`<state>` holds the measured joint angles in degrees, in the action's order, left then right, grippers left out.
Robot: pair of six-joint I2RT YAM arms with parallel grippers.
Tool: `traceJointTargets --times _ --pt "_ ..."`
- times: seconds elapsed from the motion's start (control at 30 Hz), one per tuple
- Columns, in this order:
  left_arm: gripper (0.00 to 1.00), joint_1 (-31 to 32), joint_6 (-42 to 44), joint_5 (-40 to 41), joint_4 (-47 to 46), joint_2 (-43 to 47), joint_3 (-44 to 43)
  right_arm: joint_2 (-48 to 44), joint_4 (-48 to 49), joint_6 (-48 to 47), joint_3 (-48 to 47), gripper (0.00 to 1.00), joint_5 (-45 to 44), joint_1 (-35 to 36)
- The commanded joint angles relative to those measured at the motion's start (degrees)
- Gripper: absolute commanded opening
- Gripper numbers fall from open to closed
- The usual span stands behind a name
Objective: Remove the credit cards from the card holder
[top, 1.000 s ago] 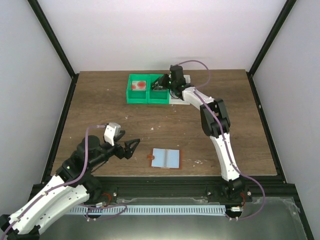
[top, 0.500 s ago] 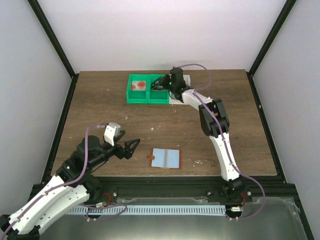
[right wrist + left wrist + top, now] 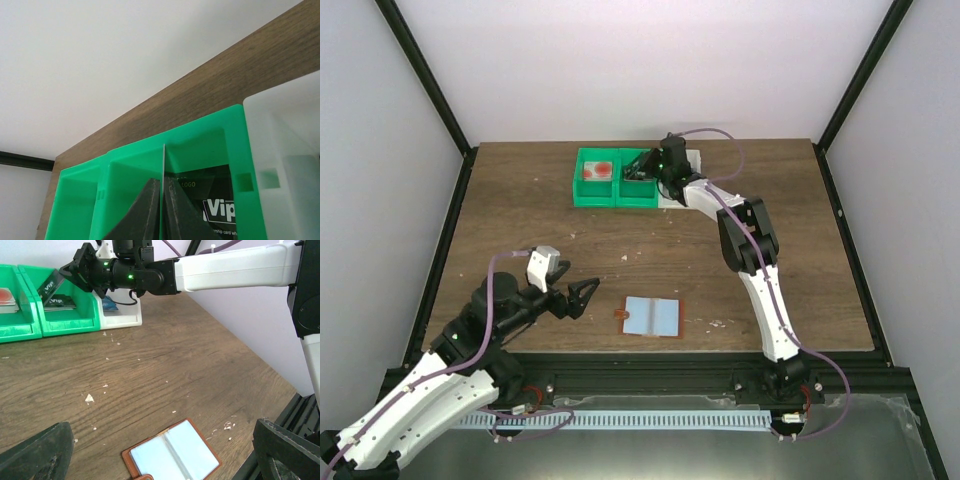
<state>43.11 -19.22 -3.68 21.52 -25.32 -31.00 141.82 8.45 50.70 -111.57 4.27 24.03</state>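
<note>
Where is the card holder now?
The card holder lies open near the front edge of the table in the top view, just right of the left gripper.

A matt brown wood-grain table (image 3: 165, 370), flecked with pale crumbs (image 3: 89, 398), carries glossy plastic green bins (image 3: 65, 322) and a frosted plastic white bin (image 3: 290, 165). The card holder (image 3: 172, 455) shows a tan, leather-like rim around smooth pale blue panels. The dark card (image 3: 50, 286) is thin, glossy plastic. The right gripper (image 3: 162, 183) has matt black fingers (image 3: 142, 212); its arm shell (image 3: 235, 267) is smooth white plastic.
</note>
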Motion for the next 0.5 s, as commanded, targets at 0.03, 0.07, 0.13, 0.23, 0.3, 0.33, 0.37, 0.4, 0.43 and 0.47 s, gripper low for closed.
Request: traceJointTargets --times 0.03,0.07,0.13,0.23,0.3,0.33,0.37,0.4,0.43,0.47 --pt "1.00 0.2 0.8 0.5 -1.1 0.3 0.5 1.8 -2.6 -0.2 -1.0 0.07 -3.7 0.4" --pt "1.00 0.2 0.9 0.5 -1.1 0.3 0.5 1.9 -3.0 -0.5 -1.4 0.07 -3.8 0.5" --pt "1.00 0.1 1.0 0.6 -1.0 0.3 0.3 2.0 -3.6 -0.9 -1.8 0.08 -4.3 0.9" --pt "1.00 0.2 0.9 0.8 -0.9 0.5 0.3 1.9 -4.2 -0.8 -1.9 0.08 -4.6 1.0" --pt "1.00 0.2 0.9 1.1 -0.8 0.8 0.3 1.7 -4.6 -0.7 -2.0 0.09 -4.8 1.2" --pt "1.00 0.1 0.9 1.3 -0.9 0.9 0.4 1.5 -4.8 -0.8 -2.5 0.09 -4.7 1.1" --pt "1.00 0.2 0.9 1.4 -0.9 0.9 0.4 1.3 -5.3 -1.3 -3.2 0.10 -4.4 1.0" --pt "1.00 0.2 0.9 1.5 -0.9 0.9 0.4 1.2 -5.9 -2.0 -4.4 0.10 -4.1 1.1" --pt "1.00 0.2 0.9 1.5 -0.8 0.7 0.3 0.9 -6.8 -2.8 -5.5 0.11 -3.7 1.0" --pt "1.00 0.1 0.9 1.6 -0.8 0.6 0.3 0.6 -7.7 -3.6 -6.5 0.12 -3.3 1.0"
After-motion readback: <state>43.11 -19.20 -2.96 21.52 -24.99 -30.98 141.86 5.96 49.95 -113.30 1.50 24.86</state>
